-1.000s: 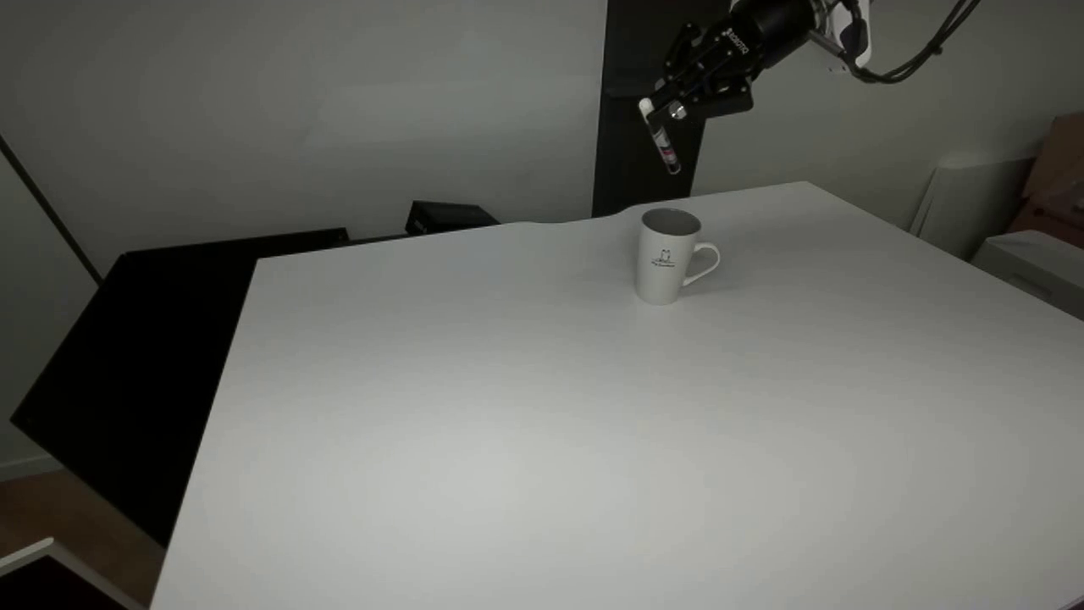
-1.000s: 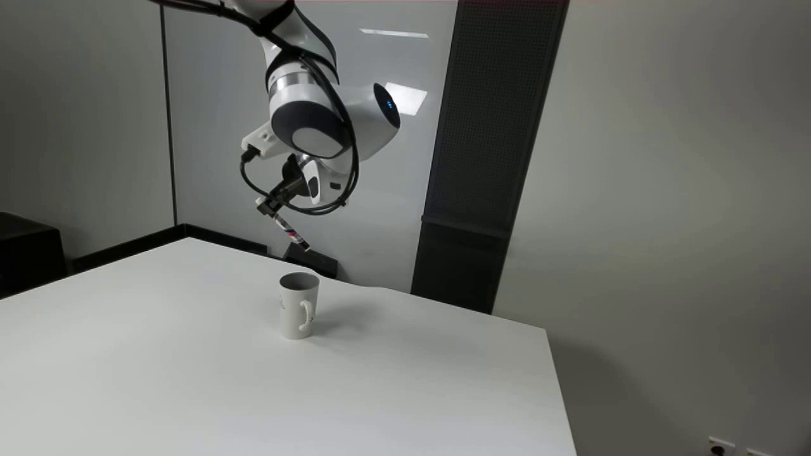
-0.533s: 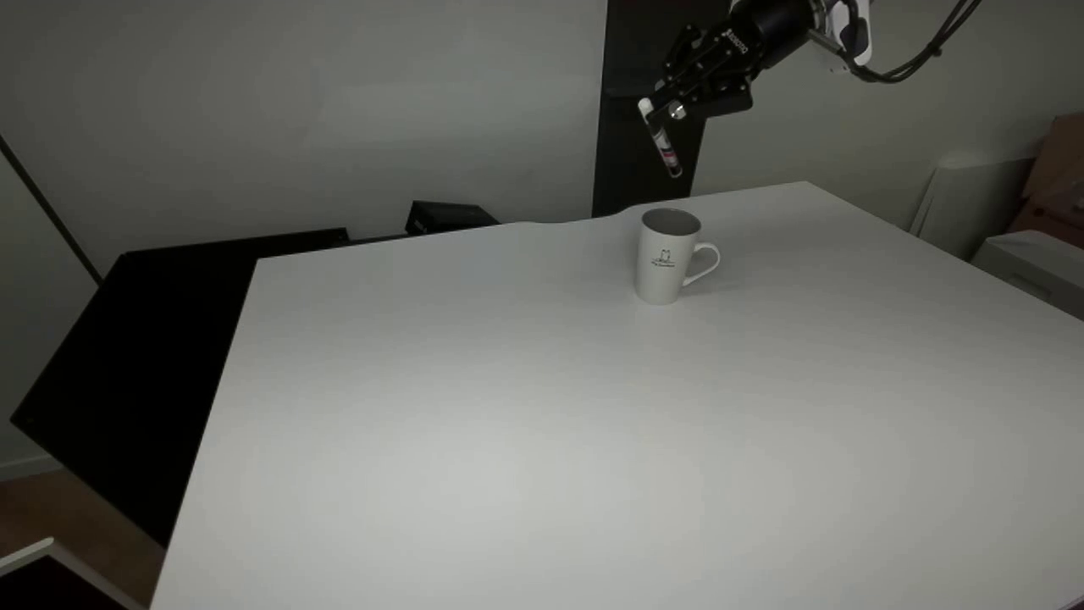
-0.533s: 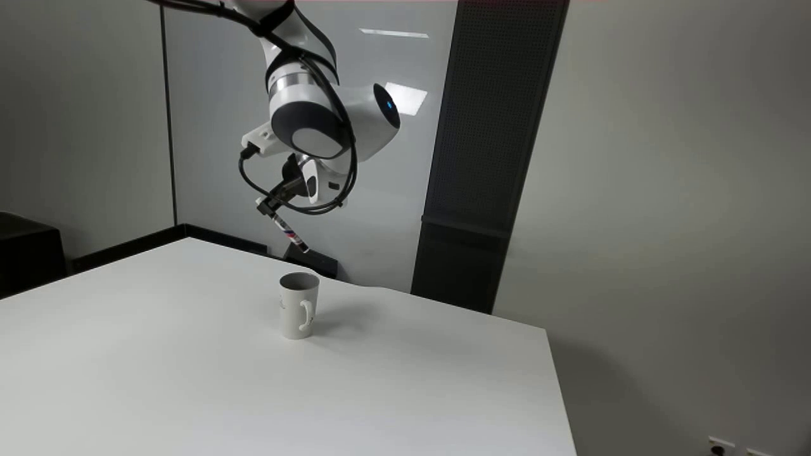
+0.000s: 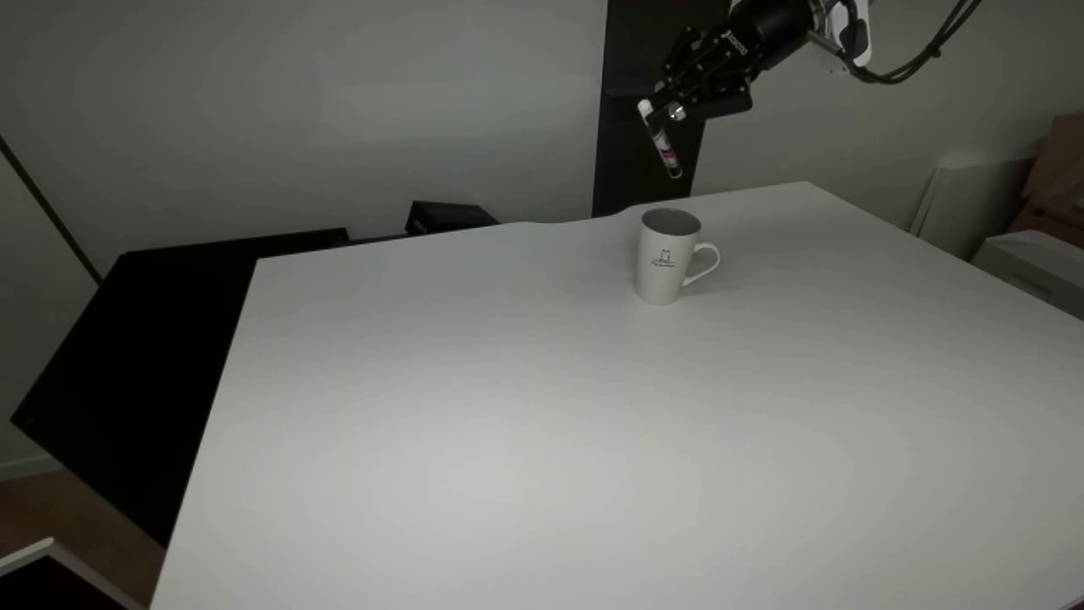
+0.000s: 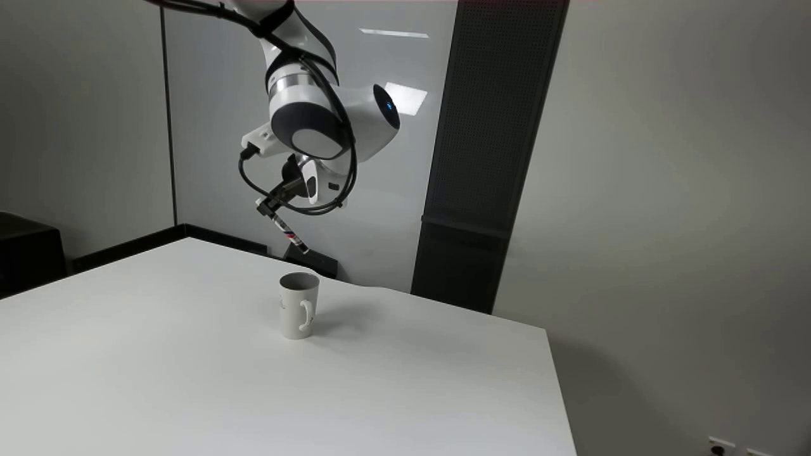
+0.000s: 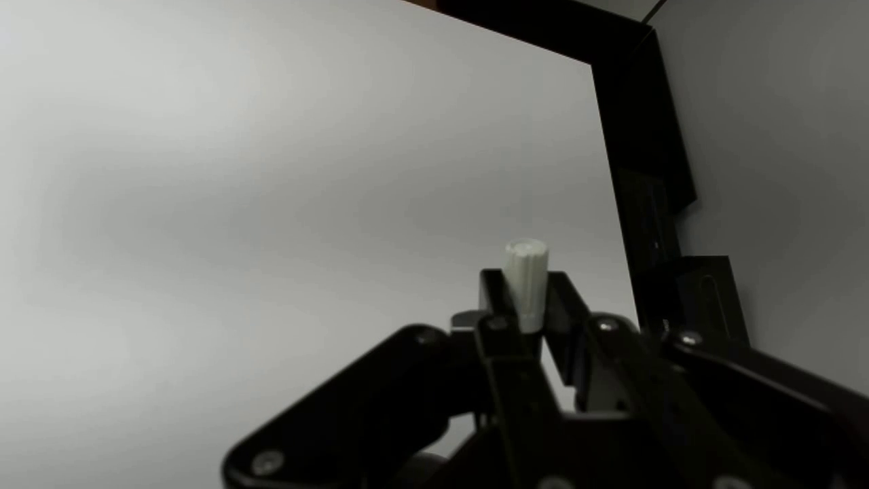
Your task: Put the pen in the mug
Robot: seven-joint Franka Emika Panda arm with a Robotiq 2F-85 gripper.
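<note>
The mug (image 5: pixel 658 275) is white with a dark interior, a side handle and a small print. It stands upright on the table, also in an exterior view (image 6: pixel 293 313). My gripper (image 5: pixel 661 115) is shut on the pen (image 5: pixel 667 156) near its white end and holds it in the air above the mug. In an exterior view the gripper (image 6: pixel 268 207) and the tilted pen (image 6: pixel 291 235) also show, the dark lower end pointing down. In the wrist view the pen's white end (image 7: pixel 527 272) stands up between the fingertips (image 7: pixel 525 288); the mug cannot be made out there.
The white table (image 5: pixel 474 424) has a dark edge strip and a black box (image 5: pixel 449 216) behind its far edge. A black cabinet-like shape (image 5: pixel 127 373) stands beside it. Cables (image 6: pixel 352 145) hang along the arm.
The pen's lower end has dropped very slightly and the pen is a little steeper. The arm and the mug look unmoved.
</note>
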